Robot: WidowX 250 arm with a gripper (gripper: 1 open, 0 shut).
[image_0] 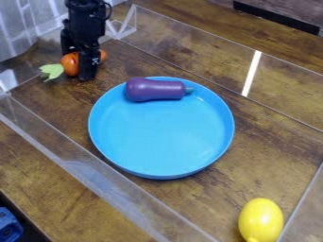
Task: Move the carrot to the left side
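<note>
The carrot [71, 65] is a small glossy orange toy with a pale green top [52, 71] pointing left. It lies on the wooden table at the far left, left of the blue plate [161, 142]. My black gripper [81, 59] stands straight over the carrot, open, with one finger on each side of the orange body. The fingers hide part of the carrot. Whether they still touch it is unclear.
A purple eggplant [157, 90] lies on the plate's far rim. A yellow lemon [262, 220] sits at the front right. Clear acrylic walls [76, 161] fence the work area. A grey object [7, 79] stands at the left edge.
</note>
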